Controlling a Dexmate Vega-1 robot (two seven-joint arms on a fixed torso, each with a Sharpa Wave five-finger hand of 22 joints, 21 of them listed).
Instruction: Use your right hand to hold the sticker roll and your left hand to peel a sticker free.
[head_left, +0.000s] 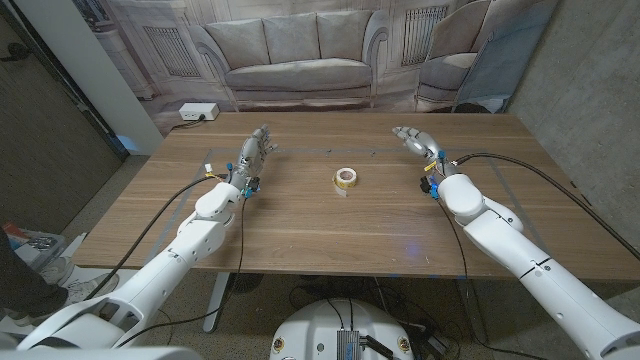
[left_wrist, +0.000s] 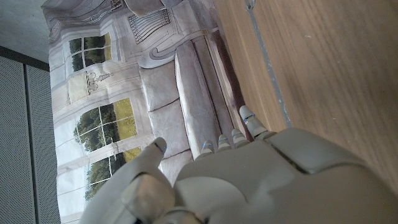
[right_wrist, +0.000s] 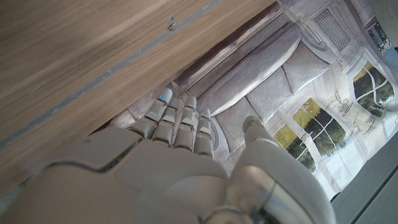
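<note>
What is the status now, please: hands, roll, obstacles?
Left hand open, holding nothing. Right hand open, holding nothing. Sticker roll untouched on table, between both hands. Nothing in the way.

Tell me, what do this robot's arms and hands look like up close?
Both arms are smooth, glossy white shells, rounded at the joints, with black cables trailing along them. The left hand and right hand are pale grey, human-shaped, with jointed fingers. Small blue and yellow parts sit at each wrist.

- A wooden table (head_left: 330, 225) is lying under the scene.
- A backdrop printed with a sofa (head_left: 295, 60) is hanging behind it.
- A white power strip (head_left: 197, 112) is sitting on the table's far left corner.
</note>
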